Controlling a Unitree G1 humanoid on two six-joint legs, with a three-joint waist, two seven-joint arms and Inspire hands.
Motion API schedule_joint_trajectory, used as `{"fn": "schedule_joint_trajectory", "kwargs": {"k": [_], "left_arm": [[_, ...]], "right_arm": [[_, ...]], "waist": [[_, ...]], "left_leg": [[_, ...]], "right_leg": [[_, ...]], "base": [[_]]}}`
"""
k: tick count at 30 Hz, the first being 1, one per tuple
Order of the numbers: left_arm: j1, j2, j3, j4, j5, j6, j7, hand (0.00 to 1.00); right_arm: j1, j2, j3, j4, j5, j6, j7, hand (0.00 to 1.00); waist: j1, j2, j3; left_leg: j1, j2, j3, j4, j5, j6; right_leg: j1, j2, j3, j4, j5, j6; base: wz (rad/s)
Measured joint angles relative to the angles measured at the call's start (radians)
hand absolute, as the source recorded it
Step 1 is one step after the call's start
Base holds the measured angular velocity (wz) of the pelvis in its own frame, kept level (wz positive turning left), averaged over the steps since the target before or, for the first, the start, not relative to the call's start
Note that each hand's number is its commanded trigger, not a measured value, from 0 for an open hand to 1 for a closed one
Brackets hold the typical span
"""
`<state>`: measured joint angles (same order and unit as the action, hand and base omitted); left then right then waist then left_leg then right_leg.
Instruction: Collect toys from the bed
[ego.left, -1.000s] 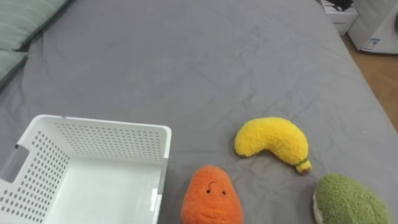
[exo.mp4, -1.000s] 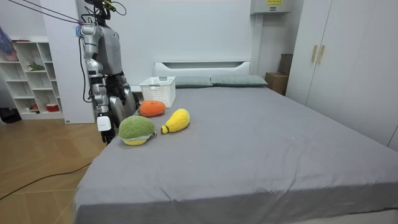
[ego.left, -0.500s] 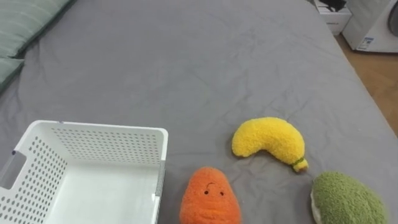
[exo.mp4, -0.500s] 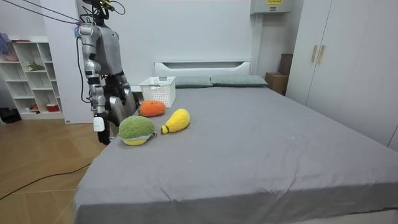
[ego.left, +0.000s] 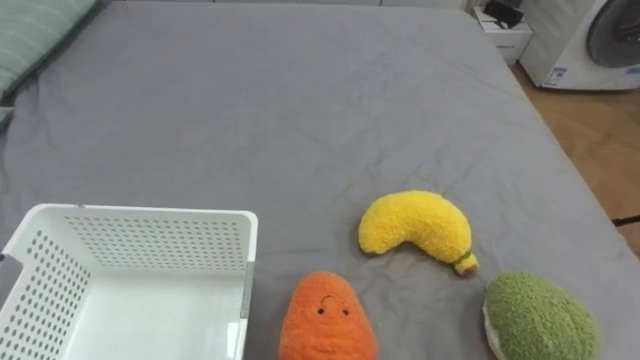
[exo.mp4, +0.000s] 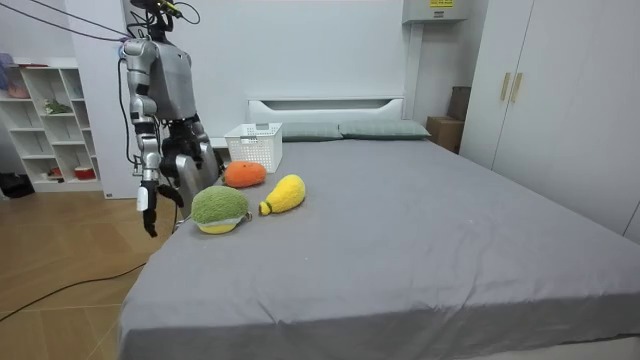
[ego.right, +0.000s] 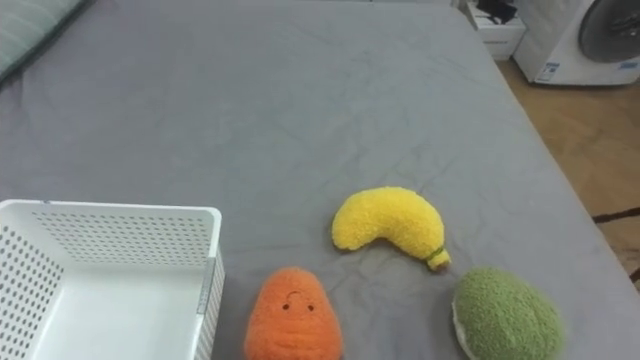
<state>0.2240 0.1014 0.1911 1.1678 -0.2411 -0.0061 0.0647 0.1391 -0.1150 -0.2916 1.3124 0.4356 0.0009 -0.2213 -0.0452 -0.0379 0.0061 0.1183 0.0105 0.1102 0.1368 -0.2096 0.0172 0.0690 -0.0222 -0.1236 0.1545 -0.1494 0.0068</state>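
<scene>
A white perforated plastic basket (ego.left: 150, 238) sits open side up on the grey bed (ego.left: 300, 100), at the edge nearest the robot and with nothing inside. That probably keeps it within easy reach for dropping things in.

All 3 toys lie on the sheet to the right of the basket:
- An orange plush carrot with a stitched face (ego.left: 325, 320) is just beside the basket's right wall.
- A yellow plush banana (ego.left: 415, 225) is further right and a little deeper onto the bed.
- A round green plush toy (ego.left: 535, 320) is furthest from the basket.

None is collected yet.

In the room view the robot stands at the bedside by the toys. Its right hand (exo.mp4: 149, 212) hangs off the mattress, well apart from the basket. That hand is fully open, and it appears to carry no toy.
</scene>
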Motion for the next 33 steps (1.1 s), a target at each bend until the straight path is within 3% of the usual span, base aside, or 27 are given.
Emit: {"fn": "schedule_joint_trajectory", "kwargs": {"k": [7,9,13,16,19,23,30,33], "left_arm": [[0.004,0.003,0.009,0.000,0.007,0.005,-0.012,0.00],[0.004,0.004,0.015,0.000,0.007,0.004,-0.018,0.00],[0.009,0.005,0.014,0.001,-0.003,0.004,-0.026,0.00],[0.006,0.005,0.015,0.001,0.006,0.004,-0.028,0.00],[0.005,0.004,0.013,0.001,0.019,0.000,-0.026,0.00],[0.005,0.004,0.000,0.001,0.018,-0.012,-0.026,0.00],[0.005,0.004,-0.006,0.000,0.020,-0.022,-0.025,0.00],[0.005,0.014,-0.045,0.000,0.019,-0.024,-0.025,0.00]], "right_arm": [[-0.001,-0.011,-0.046,-0.108,0.002,-0.003,-0.076,0.00],[-0.010,-0.014,-0.047,-0.138,-0.014,-0.024,-0.100,0.00],[-0.049,-0.020,-0.047,-0.171,-0.013,-0.032,-0.139,0.00],[-0.058,-0.021,-0.046,-0.254,-0.020,-0.036,-0.182,0.00],[-0.072,-0.025,-0.042,-0.317,-0.045,-0.064,-0.217,0.00],[-0.075,-0.025,-0.019,-0.393,-0.099,-0.099,-0.256,0.00],[-0.077,-0.029,0.040,-0.544,-0.174,-0.136,-0.289,0.00],[-0.077,-0.032,0.084,-0.635,-0.201,-0.142,-0.293,0.00]], "waist": [[-0.003,-0.001,-0.0013],[-0.003,-0.006,-0.0038],[0.000,-0.007,-0.0040],[0.002,-0.002,-0.0021],[0.010,0.000,-0.0011],[0.025,0.005,-0.0061],[0.034,0.007,-0.0051],[0.037,0.008,-0.0052]], "left_leg": [[0.001,0.003,0.020,-0.004,0.000,0.000],[0.001,0.004,0.020,-0.004,0.000,0.000],[0.003,0.004,0.026,-0.004,0.000,0.000],[0.004,0.004,0.028,-0.005,0.000,0.000],[0.004,0.005,0.032,-0.005,0.000,0.000],[0.007,0.005,0.039,-0.006,0.000,0.000],[0.007,0.006,0.039,-0.006,0.000,0.000],[-0.004,0.006,0.040,-0.005,0.000,0.000]], "right_leg": [[-0.017,0.004,0.013,0.003,0.001,-0.001],[-0.017,0.004,0.013,0.002,0.001,-0.001],[-0.019,0.005,0.018,0.007,0.001,-0.001],[-0.020,0.006,0.020,0.009,0.001,-0.001],[-0.021,0.007,0.027,0.012,0.001,-0.001],[-0.020,0.007,0.035,0.015,0.001,-0.001],[-0.026,0.008,0.034,0.015,0.001,-0.001],[-0.033,0.008,0.034,0.019,0.001,-0.002]], "base": [[-0.08],[0.00],[-0.04],[-0.01],[-0.06],[-0.04],[0.00],[0.00]]}}
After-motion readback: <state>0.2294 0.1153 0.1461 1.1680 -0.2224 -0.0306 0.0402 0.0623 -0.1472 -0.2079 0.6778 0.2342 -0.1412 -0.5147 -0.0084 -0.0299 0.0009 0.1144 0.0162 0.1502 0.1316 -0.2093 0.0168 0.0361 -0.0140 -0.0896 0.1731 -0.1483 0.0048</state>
